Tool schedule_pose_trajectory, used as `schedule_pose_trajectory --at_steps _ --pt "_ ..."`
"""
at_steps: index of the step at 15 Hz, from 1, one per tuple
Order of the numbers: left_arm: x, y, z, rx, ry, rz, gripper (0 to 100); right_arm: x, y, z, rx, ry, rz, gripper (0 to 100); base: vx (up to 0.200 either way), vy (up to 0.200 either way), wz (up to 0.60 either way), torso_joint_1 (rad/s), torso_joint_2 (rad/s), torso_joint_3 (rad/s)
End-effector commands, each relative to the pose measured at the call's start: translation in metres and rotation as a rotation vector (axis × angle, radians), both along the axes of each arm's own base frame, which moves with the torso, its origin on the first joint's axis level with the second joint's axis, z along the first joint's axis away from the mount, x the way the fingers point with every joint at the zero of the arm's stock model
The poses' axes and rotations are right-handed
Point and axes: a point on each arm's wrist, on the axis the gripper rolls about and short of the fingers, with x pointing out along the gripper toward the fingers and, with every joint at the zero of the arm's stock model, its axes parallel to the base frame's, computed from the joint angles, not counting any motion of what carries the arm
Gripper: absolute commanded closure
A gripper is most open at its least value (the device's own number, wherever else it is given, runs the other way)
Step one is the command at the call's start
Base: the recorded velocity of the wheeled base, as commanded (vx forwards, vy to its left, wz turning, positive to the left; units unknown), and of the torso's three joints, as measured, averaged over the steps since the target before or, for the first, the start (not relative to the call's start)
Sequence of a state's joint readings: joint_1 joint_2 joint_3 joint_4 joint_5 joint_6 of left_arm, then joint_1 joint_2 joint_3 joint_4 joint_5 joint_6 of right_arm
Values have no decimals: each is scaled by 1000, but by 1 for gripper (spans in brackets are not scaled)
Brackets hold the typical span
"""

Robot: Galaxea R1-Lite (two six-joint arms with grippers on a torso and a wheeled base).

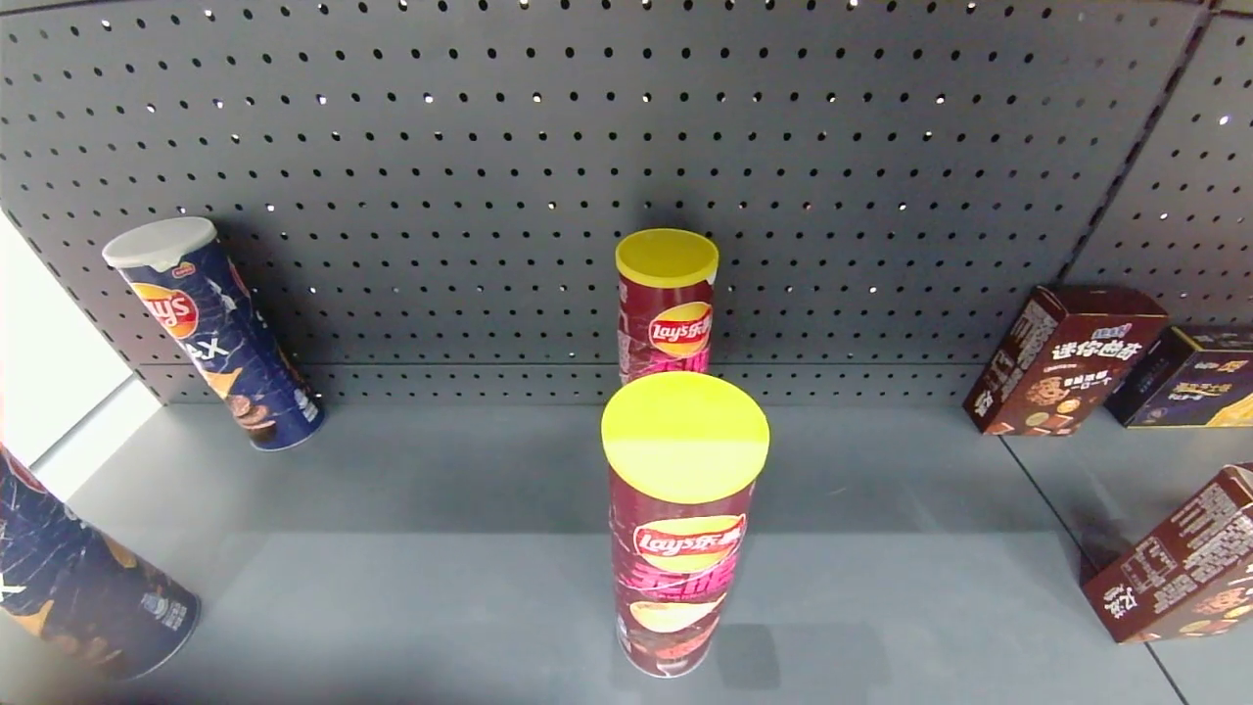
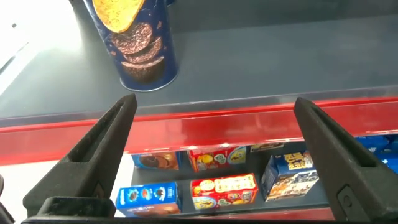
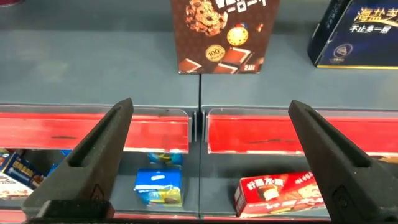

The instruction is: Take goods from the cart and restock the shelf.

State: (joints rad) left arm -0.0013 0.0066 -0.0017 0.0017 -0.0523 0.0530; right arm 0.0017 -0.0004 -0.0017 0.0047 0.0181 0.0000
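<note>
Front and centre, a maroon can with a yellow lid is seen standing upright on the grey shelf, close to its near edge. Straight behind it, a second maroon can is set right by the pegboard back panel, well apart from the first. Over at the far left, a navy can with a pale lid is placed by the same panel, and another navy can is caught at the near left edge. On the right, a brown box and a dark blue box are lined up at the back, and a third box, brown too, is found nearer on that side.

Now the left end effector: its fingers are spread wide with nothing gripped, and it is held just in front of the shelf's red edge strip, with the foot of a navy can just beyond. Small snack boxes are seen on the lower shelf underneath. The right end effector is spread wide as well, held before the red strip where two shelf sections meet. A brown carton is set just beyond that joint. A red pack and a blue pack are seen on the level below.
</note>
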Motion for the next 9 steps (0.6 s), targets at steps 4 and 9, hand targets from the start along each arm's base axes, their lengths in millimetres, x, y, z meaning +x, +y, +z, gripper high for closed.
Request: schedule_pose_trajectory --at_steps 4,9 --pt "0 0 0 -2 1 0 0 0 0 0 0 1 0 0 0 0 0 0 0 0" --pt "0 0 0 -2 1 0 0 0 0 0 0 1 0 0 0 0 0 0 0 0"
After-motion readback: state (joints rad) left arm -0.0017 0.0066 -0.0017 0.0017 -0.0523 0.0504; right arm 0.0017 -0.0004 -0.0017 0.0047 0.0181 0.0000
